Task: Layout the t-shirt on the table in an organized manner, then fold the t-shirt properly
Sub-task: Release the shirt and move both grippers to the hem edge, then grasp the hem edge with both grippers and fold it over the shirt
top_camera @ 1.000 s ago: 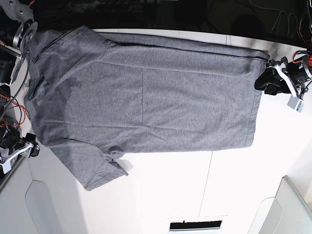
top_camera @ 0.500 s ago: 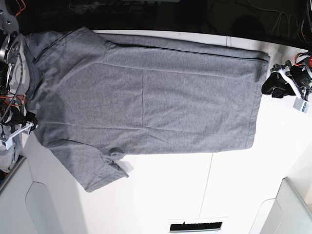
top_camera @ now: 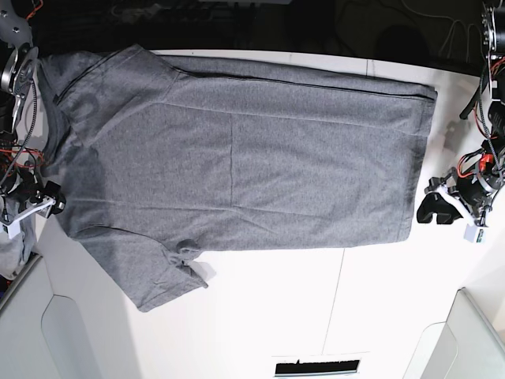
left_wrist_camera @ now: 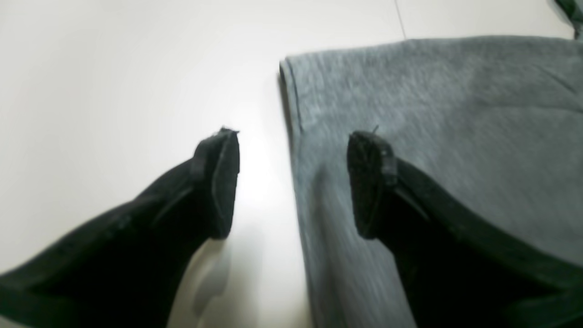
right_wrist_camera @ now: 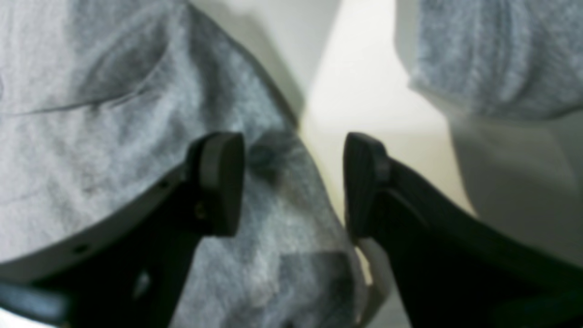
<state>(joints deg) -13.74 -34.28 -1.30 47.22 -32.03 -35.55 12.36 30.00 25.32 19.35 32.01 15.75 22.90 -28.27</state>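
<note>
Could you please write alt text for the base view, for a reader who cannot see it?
A grey t-shirt lies spread flat on a white table, one sleeve crumpled. The left hand stands open beside its hem; the right hand is at the collar end.

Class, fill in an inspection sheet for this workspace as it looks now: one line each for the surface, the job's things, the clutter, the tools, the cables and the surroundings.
Surface: white table, a thin dark seam running across it.
Job's things: grey t-shirt spread flat, hem toward the left arm's side, one sleeve sticking out with a curled edge.
Clutter: a second grey cloth bunched at the table's edge, under the right arm.
Tools: left tool open, straddling the hem edge, holding nothing; right tool open over cloth at the collar end, holding nothing.
Cables: red and black wires on the left arm; more behind the table.
Surroundings: dark background; pale angled bins at the near corners.
</note>
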